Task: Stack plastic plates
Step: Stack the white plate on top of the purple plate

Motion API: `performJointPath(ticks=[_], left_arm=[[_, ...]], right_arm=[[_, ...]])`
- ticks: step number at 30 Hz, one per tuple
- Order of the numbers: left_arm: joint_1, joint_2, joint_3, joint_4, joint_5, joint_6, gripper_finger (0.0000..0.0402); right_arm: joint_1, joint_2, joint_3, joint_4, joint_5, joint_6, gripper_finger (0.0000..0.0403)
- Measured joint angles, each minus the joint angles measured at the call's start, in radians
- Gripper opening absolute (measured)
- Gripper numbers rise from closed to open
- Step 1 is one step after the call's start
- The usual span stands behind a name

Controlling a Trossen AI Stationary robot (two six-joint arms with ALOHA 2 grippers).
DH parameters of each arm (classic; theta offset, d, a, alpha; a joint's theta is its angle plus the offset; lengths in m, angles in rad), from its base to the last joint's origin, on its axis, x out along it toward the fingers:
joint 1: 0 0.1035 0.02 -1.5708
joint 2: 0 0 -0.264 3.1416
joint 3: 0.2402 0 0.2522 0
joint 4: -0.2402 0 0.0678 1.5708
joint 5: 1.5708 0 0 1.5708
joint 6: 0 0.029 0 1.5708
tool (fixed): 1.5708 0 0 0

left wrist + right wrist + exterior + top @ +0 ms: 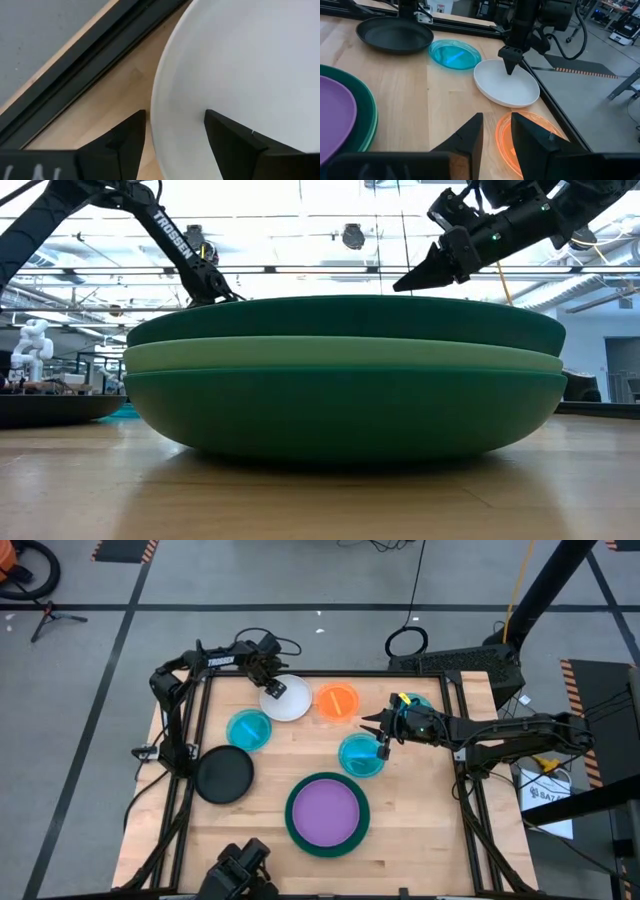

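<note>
1. the table holds the stack near 6 o'clock: a purple plate on green plates, dark green, light green, dark green in the low view.
2. the black plate lies at 9 o'clock, touching nothing.
3. the white plate sits at 11 o'clock by the far edge. the left gripper is on its rim, fingers spread, one inside the rim and one outside, not yet pinching.
4. the orange plate lies at 12 o'clock, just beside the white one.
5. cyan plates: one at 10 o'clock, one near centre, one partly hidden at 1 o'clock.
6. the right gripper hovers over the centre cyan plate's 3 o'clock rim, fingers slightly parted, empty.
7. i judge the left arm nearer the white plate; the stack lies toward 5 o'clock from it.
</note>
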Motion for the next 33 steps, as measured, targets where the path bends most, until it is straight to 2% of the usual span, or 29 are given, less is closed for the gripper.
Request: performJointPath(ticks=[4, 19, 27, 33], left_arm=[[-0.002, 0.000, 0.000, -0.002, -0.009, 0.003, 0.0179], [0.000, -0.022, -0.002, -0.012, -0.025, -0.003, 0.0016], [-0.001, -0.132, -0.004, -0.031, -0.038, 0.027, 0.0011], [-0.028, -0.287, -0.005, -0.035, -0.047, 0.057, 0.0010]], right_arm=[[0.000, 0.000, 0.000, 0.000, 0.000, 0.000, 0.0093], [0.000, 0.000, 0.000, 0.000, 0.000, 0.000, 0.0093], [0.000, 0.000, 0.000, 0.000, 0.000, 0.000, 0.0093], [0.000, 0.000, 0.000, 0.000, 0.000, 0.008, 0.0093]])
